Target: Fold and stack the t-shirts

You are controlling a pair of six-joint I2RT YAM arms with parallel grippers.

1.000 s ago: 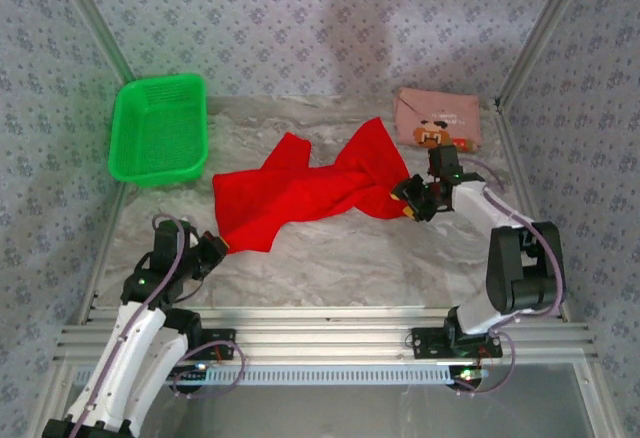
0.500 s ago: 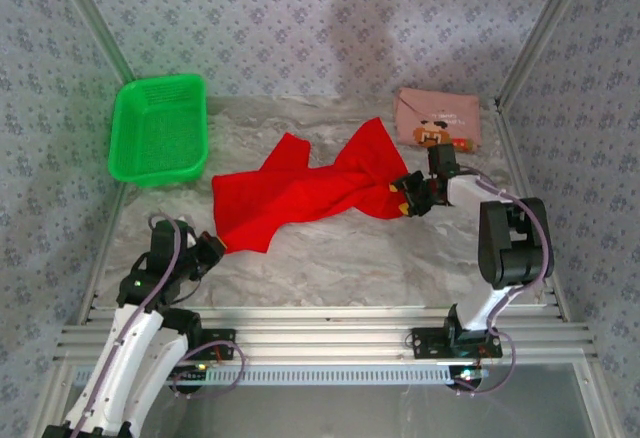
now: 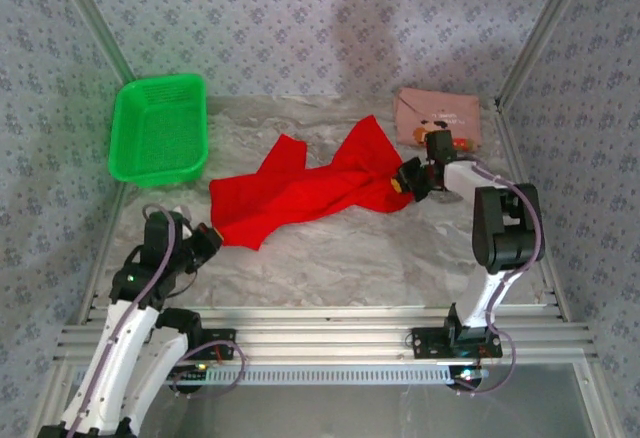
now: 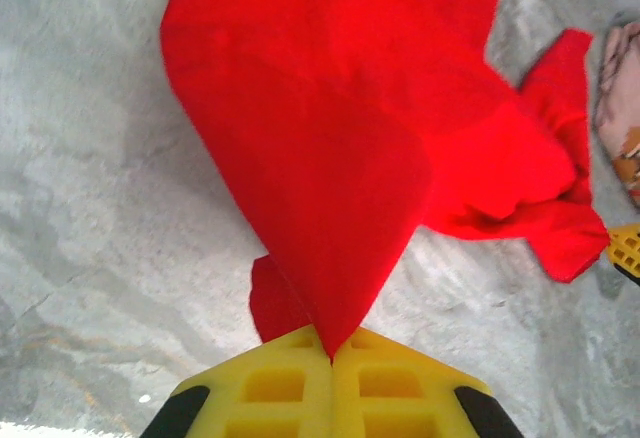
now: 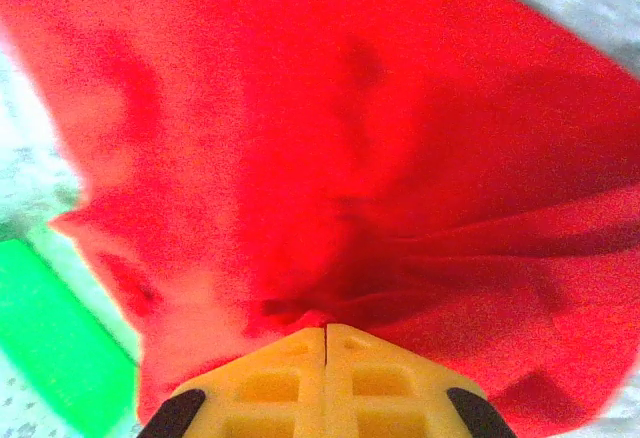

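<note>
Red t-shirt [image 3: 300,193]: lies unfolded and rumpled across the middle of the table [image 3: 350,258]. Its long axis runs from near-left to far-right.

Far-left corner: green basket [image 3: 160,128], well apart from the cloth and holding nothing that can be made out.

Near-left end: left gripper [image 3: 205,238] is clenched on the shirt's near-left corner. The left wrist view confirms this. The yellow pads meet at the left gripper [image 4: 332,353] and a point of the red t-shirt [image 4: 340,138] comes out of the seam between them, fanning away toward the far right.

Far-right end: right gripper [image 3: 405,180] is clamped on the opposite edge. In the right wrist view its pads are pressed together at the right gripper [image 5: 326,330], with gathered folds of the red t-shirt [image 5: 330,138] spreading from the pinch.

Far-right corner: pink t-shirt [image 3: 437,118] lies folded flat, just beyond the right gripper and close to the red cloth's far end.

Assessment: each arm holds the end nearer to it, so the garment spans the gap between the pincers along its long axis. The middle is bunched and slack. The coming move likely depends on drawing the two holds apart along that line to flatten the cloth before folding. The risk is dragging the red cloth against the pink one.
</note>
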